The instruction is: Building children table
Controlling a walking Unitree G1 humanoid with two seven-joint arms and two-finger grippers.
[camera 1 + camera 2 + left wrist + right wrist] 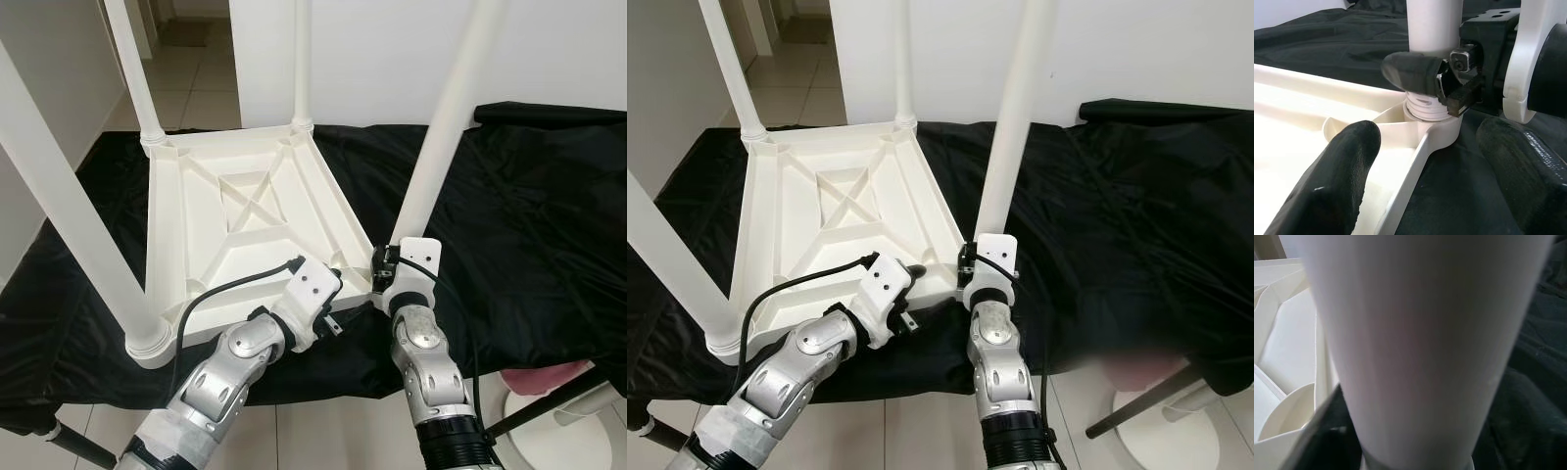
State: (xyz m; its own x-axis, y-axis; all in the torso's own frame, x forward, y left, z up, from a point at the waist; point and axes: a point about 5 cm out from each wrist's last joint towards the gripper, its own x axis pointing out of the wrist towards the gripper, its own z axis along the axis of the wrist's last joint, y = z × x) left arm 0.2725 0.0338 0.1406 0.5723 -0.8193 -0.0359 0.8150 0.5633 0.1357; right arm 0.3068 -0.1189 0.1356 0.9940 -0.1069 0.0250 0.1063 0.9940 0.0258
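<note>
Upturned children's table [245,211] lying on black cloth [529,215]: right tool [1442,85] clamping near leg [446,117] base, left tool [1425,161] reaching in open-fingered astride the corner.

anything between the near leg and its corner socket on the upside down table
Nothing visible. The leg already stands in the corner socket of the table top, threads showing, with the right pincer around its base and the left pincer at the corner.

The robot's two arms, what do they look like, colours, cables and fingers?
Both arms are jointed silver metal with round elbow caps. The left arm ends in a white wrist block with small dark holes, and a black cable loops along it. The right arm has a ribbed black cuff lower down, a white wrist block and its own black cable. The left gripper has thick, black, rubbery fingers.
</note>
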